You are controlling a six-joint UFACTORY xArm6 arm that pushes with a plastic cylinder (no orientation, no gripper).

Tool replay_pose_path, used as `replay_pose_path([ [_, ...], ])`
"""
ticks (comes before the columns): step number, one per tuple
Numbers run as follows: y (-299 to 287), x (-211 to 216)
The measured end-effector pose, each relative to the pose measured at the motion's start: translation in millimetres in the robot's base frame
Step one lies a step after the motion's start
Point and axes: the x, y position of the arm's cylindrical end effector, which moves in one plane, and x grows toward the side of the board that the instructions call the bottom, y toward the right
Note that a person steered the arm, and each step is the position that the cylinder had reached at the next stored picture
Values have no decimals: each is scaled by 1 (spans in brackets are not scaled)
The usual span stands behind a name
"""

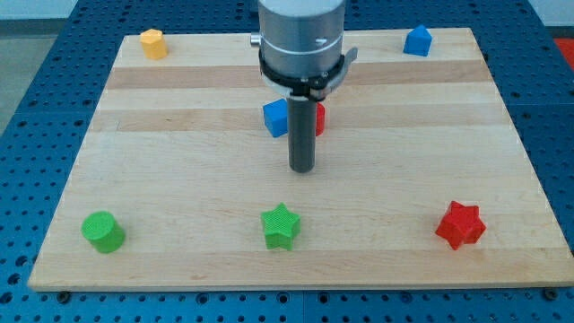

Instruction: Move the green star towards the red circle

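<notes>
Green cylinder [103,231]: lower left, well clear, ignore.
Green star [281,226]: bottom centre, untouched, below my tip.
Blue cube [276,117]: beside the target, easily bumped.
My tip [302,169]: bare rod, no claw to open or close; between star and target.
Red circle [318,117]: mostly hidden behind rod.
Approach: circle below the star, push straight up, slightly right.
</notes>
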Motion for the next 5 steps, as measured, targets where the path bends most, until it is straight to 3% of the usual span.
replay_pose_path([
  [2, 24, 34],
  [5, 28, 123],
])
